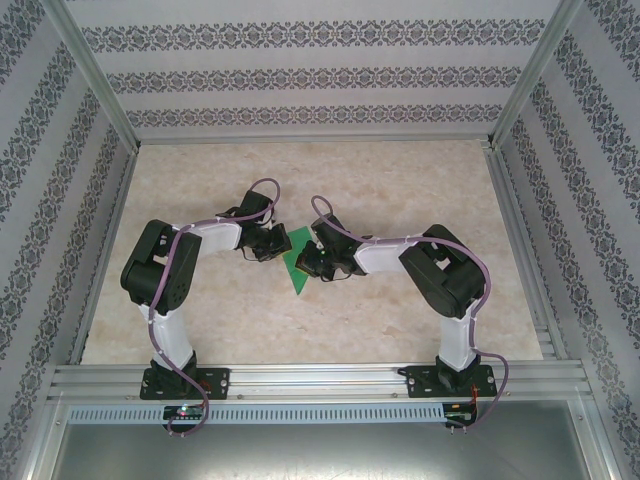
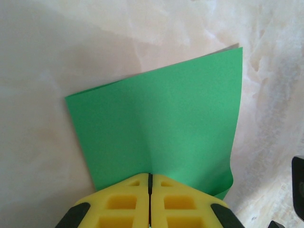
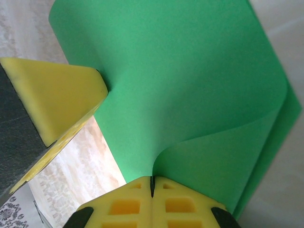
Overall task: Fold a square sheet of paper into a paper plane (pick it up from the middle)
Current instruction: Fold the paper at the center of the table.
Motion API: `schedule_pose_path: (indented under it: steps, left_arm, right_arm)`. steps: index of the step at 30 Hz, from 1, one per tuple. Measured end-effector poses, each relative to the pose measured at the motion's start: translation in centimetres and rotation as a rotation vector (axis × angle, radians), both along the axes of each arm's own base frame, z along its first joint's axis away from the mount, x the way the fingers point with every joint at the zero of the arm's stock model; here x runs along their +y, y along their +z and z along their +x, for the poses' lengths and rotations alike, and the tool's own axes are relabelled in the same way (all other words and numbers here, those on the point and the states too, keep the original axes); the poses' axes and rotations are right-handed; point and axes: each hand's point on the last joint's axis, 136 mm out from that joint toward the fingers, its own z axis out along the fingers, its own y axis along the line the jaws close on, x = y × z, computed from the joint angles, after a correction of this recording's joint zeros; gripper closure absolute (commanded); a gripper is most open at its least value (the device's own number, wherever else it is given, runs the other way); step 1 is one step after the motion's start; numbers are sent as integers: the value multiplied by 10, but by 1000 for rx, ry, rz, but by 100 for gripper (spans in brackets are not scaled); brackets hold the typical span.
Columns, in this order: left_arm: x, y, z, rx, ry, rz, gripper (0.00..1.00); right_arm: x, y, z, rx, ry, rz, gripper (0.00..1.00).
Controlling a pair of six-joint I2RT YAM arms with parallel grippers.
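1. The left gripper (image 2: 150, 178) is pressed together, pinching the near edge of the thin bright green square sheet of paper (image 2: 161, 123); the sheet is over the middle of the pale marble table (image 1: 200, 320), between both grippers.
2. The paper looks light and floppy; it curls softly; I think it would crease or tear easily.
3. The right gripper (image 3: 152, 180) pinches a curled edge; a gentle hold at the edges seems best.

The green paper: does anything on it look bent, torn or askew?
Yes. The green paper, pinched by the left claw and the right claw, is not folded flat: beside the right claw one layer bulges in a loose curl. No tear shows.
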Motion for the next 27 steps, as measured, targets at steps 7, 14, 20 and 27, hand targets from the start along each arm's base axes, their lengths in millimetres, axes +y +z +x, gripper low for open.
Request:
schedule_pose_path:
  steps: [7, 14, 20, 27]
  left_arm:
    - [0, 0, 0, 0, 0, 0, 91]
    - [0, 0, 0, 0, 0, 0, 91]
    - [0, 0, 0, 2, -1, 0, 91]
    - [0, 1, 0, 6, -3, 4, 90]
  right_arm:
    - [0, 0, 0, -3, 4, -4, 98]
    - [-1, 0, 0, -3, 5, -10, 98]
    - [-1, 0, 0, -6, 11, -15, 97]
    - [-1, -1, 0, -7, 15, -19, 95]
